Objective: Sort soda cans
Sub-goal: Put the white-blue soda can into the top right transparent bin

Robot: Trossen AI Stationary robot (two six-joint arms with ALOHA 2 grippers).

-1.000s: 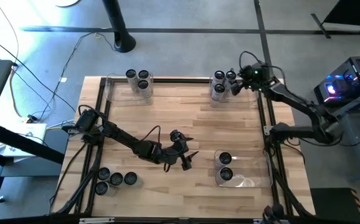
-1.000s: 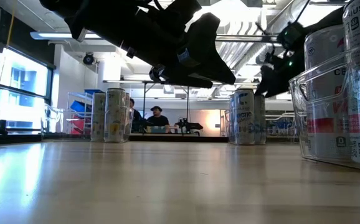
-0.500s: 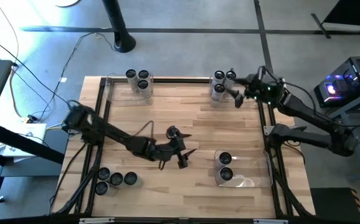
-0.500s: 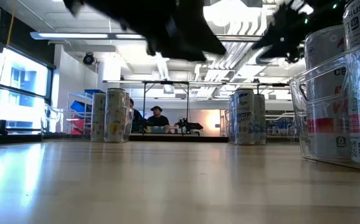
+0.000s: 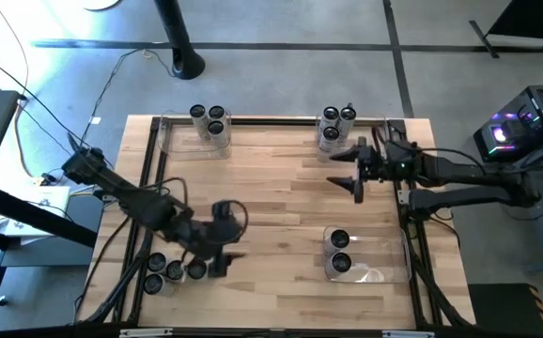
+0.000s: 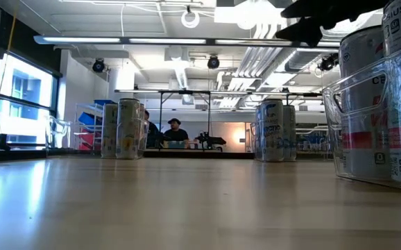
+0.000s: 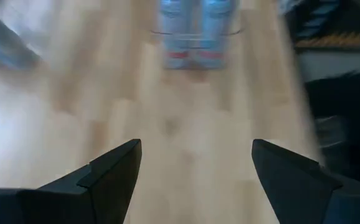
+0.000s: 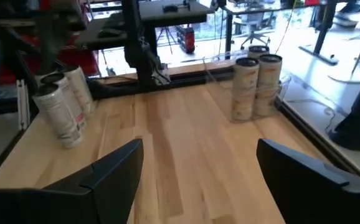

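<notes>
**Mia:** Where are the little grey soda cans with dark round tops?

**Ben:** In four bunches on the pale wooden surface (image 5: 262, 178). Three cans (image 5: 209, 120) stand at the far left corner, inside a clear plastic bin (image 5: 170, 137). Three more (image 5: 333, 124) stand at the far right corner, where I think another clear bin is, but it is hard to see. Two cans (image 5: 339, 252) sit in the clear plastic bin (image 5: 370, 255) near the front right. Four cans (image 5: 172, 271) stand at the front left, and I can't tell if a bin is around them.

**Mia:** So is the sorting done?

**Ben:** I think it is nearly done, or just finished. No can stands alone in the middle. Every can is in a bunch at a corner. But I can't read the labels from above, so I can't say each can is with its own kind.

**Mia:** What are the claws doing?

**Ben:** The left claw (image 5: 223, 246) hangs just beside the four front left cans. Its two dark fingers (image 7: 114, 168) are spread apart with nothing between them. The right claw (image 5: 356, 169) is up over the surface, near the far right bunch. Its fingers (image 8: 114, 163) are spread wide too, and it carries nothing.

**Mia:** What is left?

**Ben:** Maybe only moving the arms away.
</notes>
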